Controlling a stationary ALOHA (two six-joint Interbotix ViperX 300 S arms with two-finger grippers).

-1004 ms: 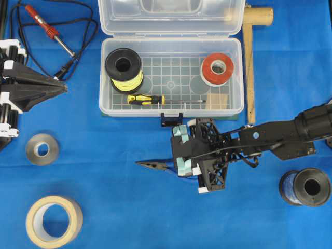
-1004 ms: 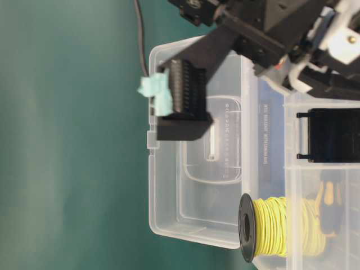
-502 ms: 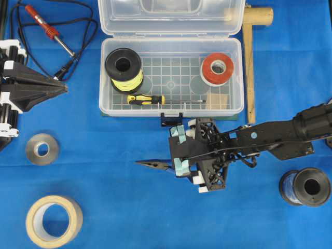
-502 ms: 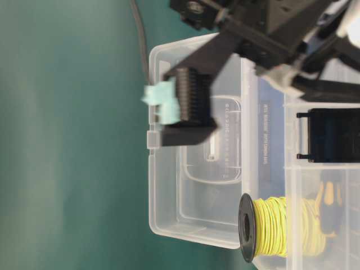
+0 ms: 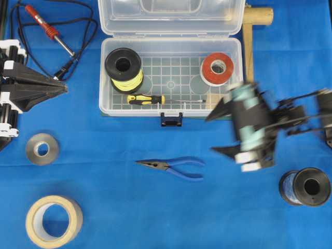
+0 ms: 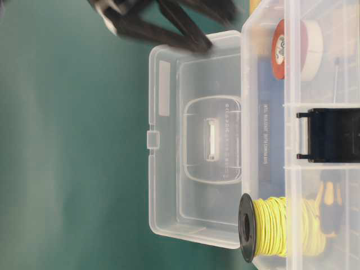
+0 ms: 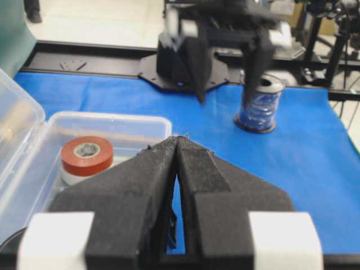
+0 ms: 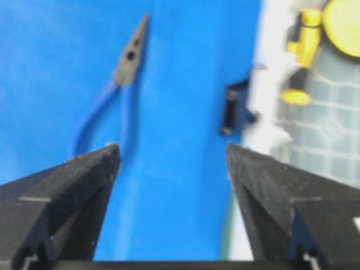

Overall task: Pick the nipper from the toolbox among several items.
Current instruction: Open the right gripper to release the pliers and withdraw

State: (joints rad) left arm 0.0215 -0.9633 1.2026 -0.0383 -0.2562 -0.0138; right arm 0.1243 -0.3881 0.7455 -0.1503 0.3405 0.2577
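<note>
A red-handled soldering iron lay at the tabletop's far-left corner, a wooden mallet far-right, grey and beige tape rolls left, a blue-wire spool near-right.

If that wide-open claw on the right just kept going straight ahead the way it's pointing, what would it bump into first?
Probably the bare blue cloth. In the wrist view, the open right gripper frames only cloth, between the blue-handled pliers and the clear plastic toolbox. Depth is uncertain.

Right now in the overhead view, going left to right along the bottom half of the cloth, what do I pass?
Grey tape roll → tan tape roll → nipper → right gripper, blurred → dark blue-wire spool.
</note>
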